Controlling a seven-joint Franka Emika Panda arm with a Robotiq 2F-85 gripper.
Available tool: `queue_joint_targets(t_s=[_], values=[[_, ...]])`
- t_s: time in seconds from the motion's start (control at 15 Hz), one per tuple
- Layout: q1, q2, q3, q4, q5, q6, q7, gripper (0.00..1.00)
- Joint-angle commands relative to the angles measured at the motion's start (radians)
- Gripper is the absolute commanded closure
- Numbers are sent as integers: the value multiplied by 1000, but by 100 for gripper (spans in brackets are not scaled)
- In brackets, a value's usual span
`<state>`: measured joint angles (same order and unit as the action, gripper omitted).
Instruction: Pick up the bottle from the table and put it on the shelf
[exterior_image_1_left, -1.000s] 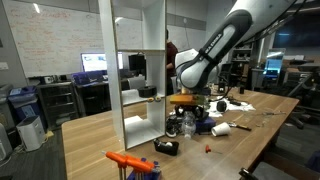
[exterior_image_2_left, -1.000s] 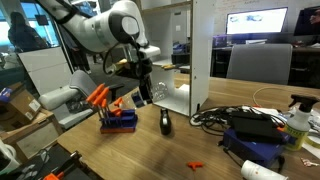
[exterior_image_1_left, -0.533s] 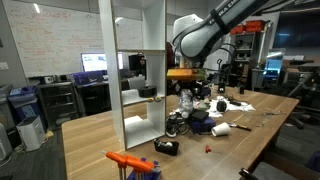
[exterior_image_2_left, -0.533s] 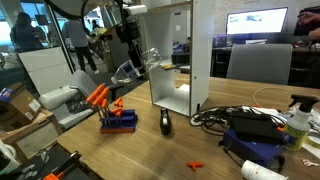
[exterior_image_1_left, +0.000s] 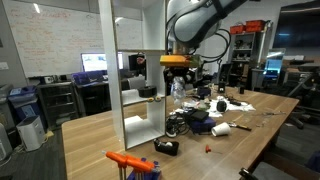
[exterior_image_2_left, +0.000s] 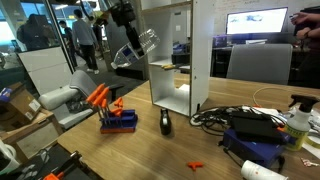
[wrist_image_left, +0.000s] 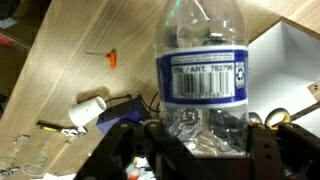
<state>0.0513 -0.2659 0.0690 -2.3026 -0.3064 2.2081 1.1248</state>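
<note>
My gripper (wrist_image_left: 200, 142) is shut on the clear plastic bottle (wrist_image_left: 205, 70), which has a blue and white barcode label. In both exterior views the gripper (exterior_image_1_left: 177, 62) (exterior_image_2_left: 124, 14) holds the bottle (exterior_image_1_left: 177, 86) (exterior_image_2_left: 146, 40) high above the light wood table (exterior_image_1_left: 100, 135) (exterior_image_2_left: 150, 150). The bottle hangs in the air close to the middle part of the tall white shelf (exterior_image_1_left: 135, 70) (exterior_image_2_left: 172, 45), outside it and not touching a board. A white part of the shelf shows in the wrist view (wrist_image_left: 300, 50).
Below lie a white stubby object (exterior_image_1_left: 222, 128) (wrist_image_left: 88, 110), a tangle of cables (exterior_image_2_left: 235, 118), a black device (exterior_image_2_left: 166, 122) and a small orange piece (wrist_image_left: 112, 59). An orange-handled tool (exterior_image_1_left: 130, 160) (exterior_image_2_left: 98, 97) stands at the table's end. People and desks are behind.
The arm has risen from just above the table clutter to about the height of the shelf's middle compartment, carrying the bottle up with it. The gripper has stayed shut on the bottle.
</note>
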Motion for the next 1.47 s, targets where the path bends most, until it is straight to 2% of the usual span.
queue_joint_targets(t_s=[0.0,0.67,0.87,1.4], values=[[-22,68,25,85,23,51,-22,93],[-16,266,21,146,-32,416,27,93],[3,354,8,226,-35,449,16,93],[81,574,-40,474,-10,440,-24,93]])
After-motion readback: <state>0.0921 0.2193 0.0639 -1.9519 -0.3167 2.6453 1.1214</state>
